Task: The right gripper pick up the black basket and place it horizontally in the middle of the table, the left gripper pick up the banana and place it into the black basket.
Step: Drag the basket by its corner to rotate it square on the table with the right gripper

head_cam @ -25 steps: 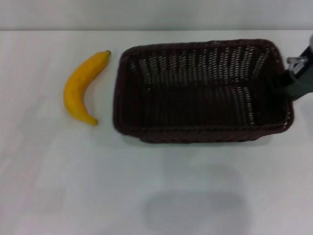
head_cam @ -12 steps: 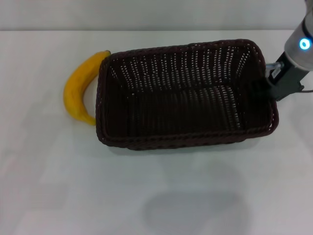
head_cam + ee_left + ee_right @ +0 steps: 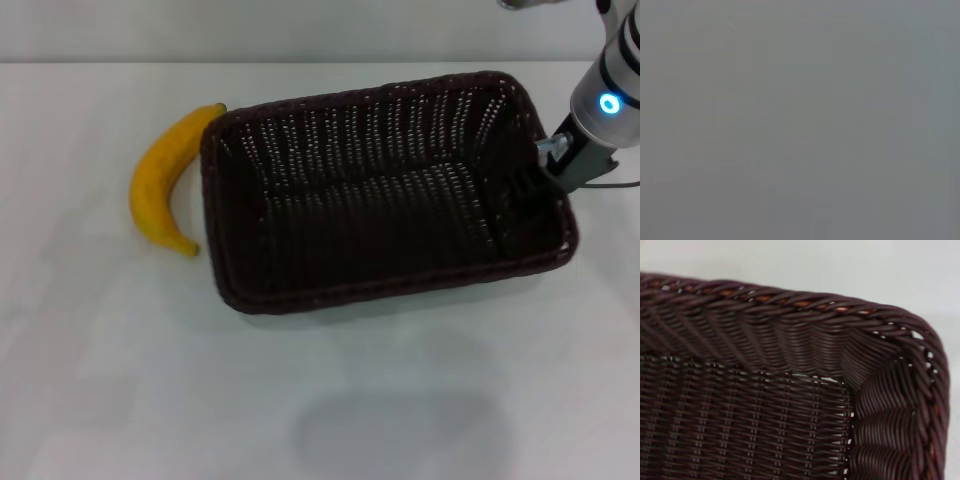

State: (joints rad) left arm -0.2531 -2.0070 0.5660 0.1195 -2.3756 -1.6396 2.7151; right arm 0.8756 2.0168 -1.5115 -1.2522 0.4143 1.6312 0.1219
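The black basket (image 3: 385, 291) lies lengthwise across the middle of the white table (image 3: 150, 380), slightly skewed, with its right end farther from me. My right gripper (image 3: 545, 176), on the arm with the blue ring, holds the basket's right end wall. The right wrist view shows the basket's braided rim and an inner corner (image 3: 790, 305) close up. The yellow banana (image 3: 163, 176) lies on the table just left of the basket, its stem tip against the basket's far left corner. My left gripper is out of the head view, and the left wrist view shows only plain grey.
The table's far edge meets a pale wall (image 3: 300, 30) behind the basket. A faint shadow (image 3: 395, 430) lies on the table in front of the basket.
The basket has slid left until its corner meets the banana, then turned so its right end sits farther back. My right arm moved with it. The banana stayed put.
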